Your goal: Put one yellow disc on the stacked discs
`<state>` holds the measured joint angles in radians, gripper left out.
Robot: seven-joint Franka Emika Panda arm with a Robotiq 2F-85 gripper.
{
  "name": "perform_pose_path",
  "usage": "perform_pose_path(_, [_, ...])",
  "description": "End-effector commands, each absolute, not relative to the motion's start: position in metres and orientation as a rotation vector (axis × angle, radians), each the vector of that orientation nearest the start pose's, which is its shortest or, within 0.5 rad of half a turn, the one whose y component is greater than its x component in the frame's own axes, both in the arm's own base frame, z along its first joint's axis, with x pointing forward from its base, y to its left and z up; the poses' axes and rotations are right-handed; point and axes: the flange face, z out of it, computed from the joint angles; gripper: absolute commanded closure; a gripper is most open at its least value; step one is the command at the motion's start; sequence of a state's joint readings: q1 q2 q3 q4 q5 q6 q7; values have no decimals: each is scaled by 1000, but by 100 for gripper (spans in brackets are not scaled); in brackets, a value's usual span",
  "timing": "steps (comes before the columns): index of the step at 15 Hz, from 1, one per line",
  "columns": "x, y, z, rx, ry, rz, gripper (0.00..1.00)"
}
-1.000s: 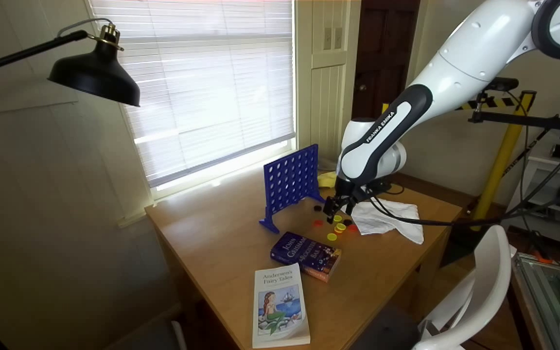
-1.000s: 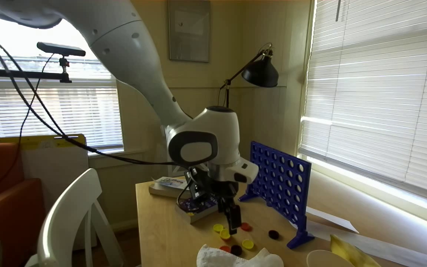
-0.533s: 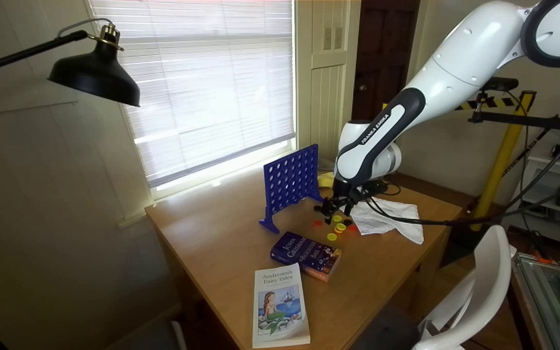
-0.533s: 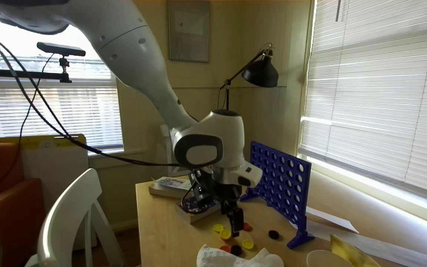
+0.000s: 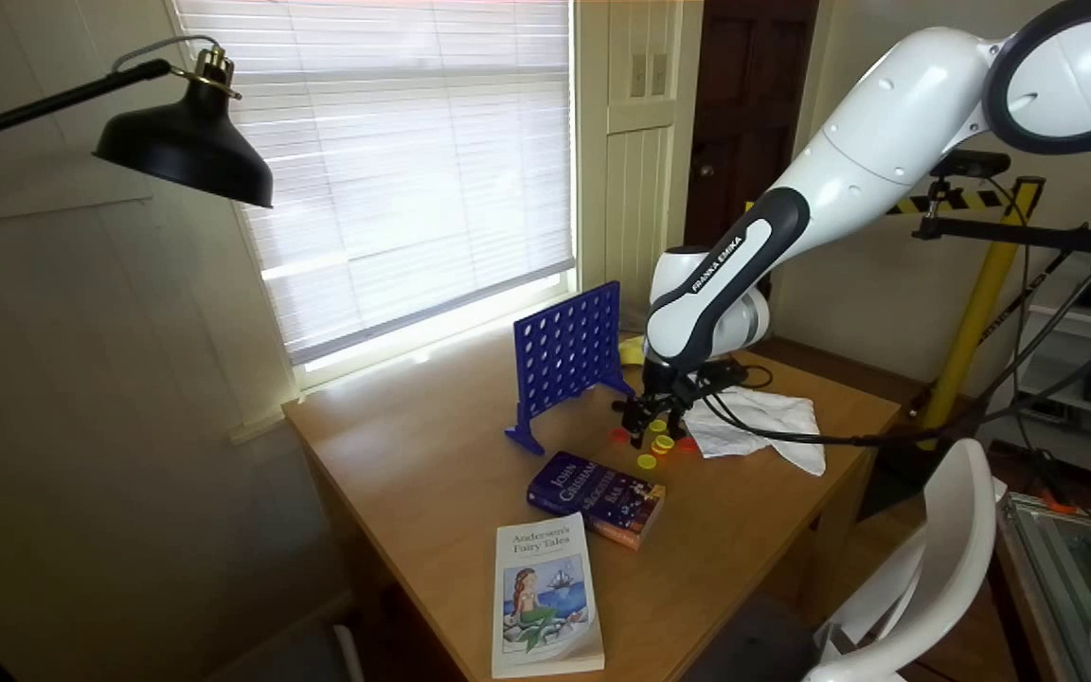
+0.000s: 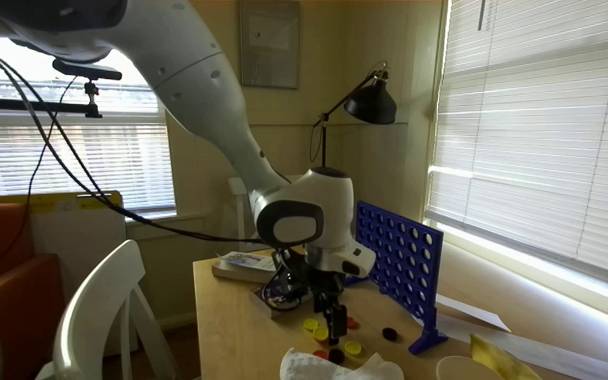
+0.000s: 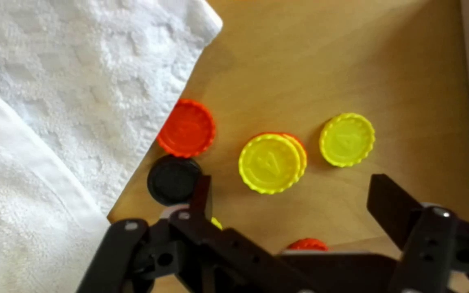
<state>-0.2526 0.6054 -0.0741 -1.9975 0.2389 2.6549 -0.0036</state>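
The stacked discs (image 7: 270, 163) have a yellow disc on top, with yellow and red edges below it; the stack shows in both exterior views (image 5: 663, 443) (image 6: 321, 333). A loose yellow disc (image 7: 347, 140) lies flat beside the stack, on the book side, also in both exterior views (image 5: 647, 462) (image 6: 311, 324). Another loose yellow disc (image 6: 353, 348) is mostly hidden by a finger in the wrist view (image 7: 216, 223). My gripper (image 7: 293, 195) is open and empty, low above the discs, fingers wide apart. In an exterior view the gripper (image 5: 657, 436) hangs over the disc group.
A red disc (image 7: 187, 128) and a black disc (image 7: 173, 180) lie by the white cloth (image 7: 75, 81). Another red disc (image 7: 307, 244) is partly hidden by the gripper. A blue upright game grid (image 5: 566, 350), another black disc (image 6: 390, 334) and two books (image 5: 596, 497) (image 5: 548, 597) are nearby.
The arm has come down, and the gripper is lower over the discs, shifted slightly. The discs have not visibly moved.
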Motion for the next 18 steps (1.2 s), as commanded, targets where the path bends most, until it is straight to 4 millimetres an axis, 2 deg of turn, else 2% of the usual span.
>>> perform_pose_path(1, [576,-201,156,-2954,801,-53,5])
perform_pose_path(2, [574,-201,156,-2952,803,-41,8])
perform_pose_path(3, [574,-201,155,-2949,801,-35,7])
perform_pose_path(8, [575,-199,152,-2926,798,-35,20])
perform_pose_path(18, [577,-189,156,-2897,776,-70,30])
